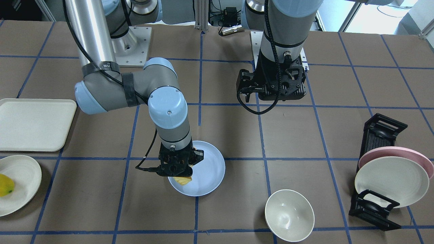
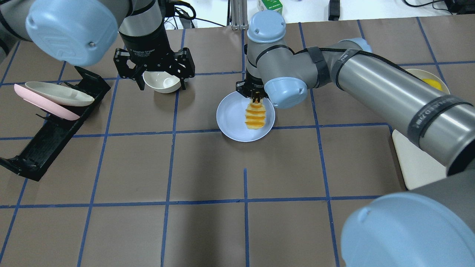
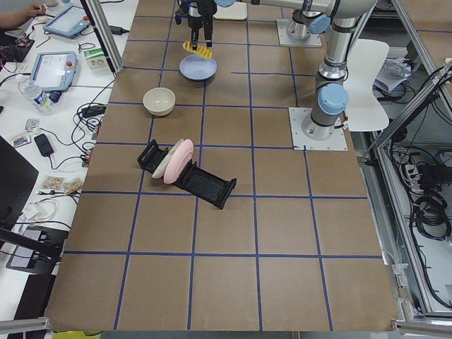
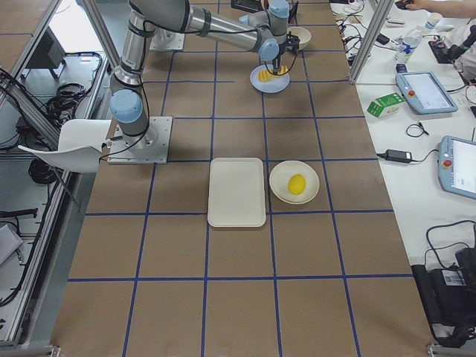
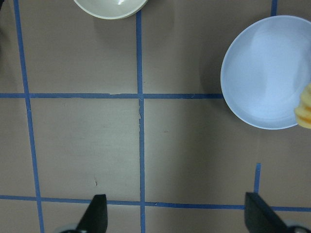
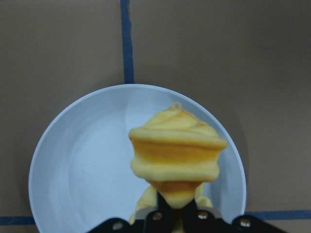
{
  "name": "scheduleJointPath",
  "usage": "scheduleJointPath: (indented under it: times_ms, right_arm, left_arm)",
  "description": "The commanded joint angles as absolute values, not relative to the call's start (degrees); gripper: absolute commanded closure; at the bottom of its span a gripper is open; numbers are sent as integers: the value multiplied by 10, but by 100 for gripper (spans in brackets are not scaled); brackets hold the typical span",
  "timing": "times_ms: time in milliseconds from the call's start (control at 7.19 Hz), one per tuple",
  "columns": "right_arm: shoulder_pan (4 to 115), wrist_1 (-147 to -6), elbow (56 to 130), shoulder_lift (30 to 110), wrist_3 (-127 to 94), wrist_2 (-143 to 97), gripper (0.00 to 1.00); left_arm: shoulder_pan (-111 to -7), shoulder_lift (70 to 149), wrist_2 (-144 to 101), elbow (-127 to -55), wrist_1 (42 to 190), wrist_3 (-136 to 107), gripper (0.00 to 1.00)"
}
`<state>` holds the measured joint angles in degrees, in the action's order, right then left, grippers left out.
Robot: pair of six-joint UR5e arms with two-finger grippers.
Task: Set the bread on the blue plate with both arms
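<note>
Over blue plate, R pincer grips bread; arm lettering illegible.

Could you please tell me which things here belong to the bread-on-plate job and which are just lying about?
Job in hand: bread, gripped by the right claw; blue plate beneath it; left claw, open and empty.

Lying about: white bowl; black rack with pink plate and cream plate; tray; yellow fruit on its pale plate.
</note>
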<state>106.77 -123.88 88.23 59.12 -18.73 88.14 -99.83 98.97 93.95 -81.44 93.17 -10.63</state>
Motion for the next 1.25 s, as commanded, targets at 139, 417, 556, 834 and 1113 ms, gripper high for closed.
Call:
scheduleJointPath:
  times_ms: [139,417,556,834,1113]
  right_arm:
    - [1070,-1266,881,566,-168,881,0]
    - [1064,-1222,854,590,-160,882,0]
    - [1050,-1177,841,620,-131,883,0]
    - [1029,-1119,842,653,-110,883,0]
    - [995,-1092,838,655,-60,912,0]
  left_arm:
    - [-998,990,940,-815,932,-106,0]
    - [-998,990,940,-814,932,-106,0]
    - [-998,990,940,-814,932,-106,0]
    - [-998,990,940,-814,932,-106,0]
    - [-998,989,940,-815,932,-106,0]
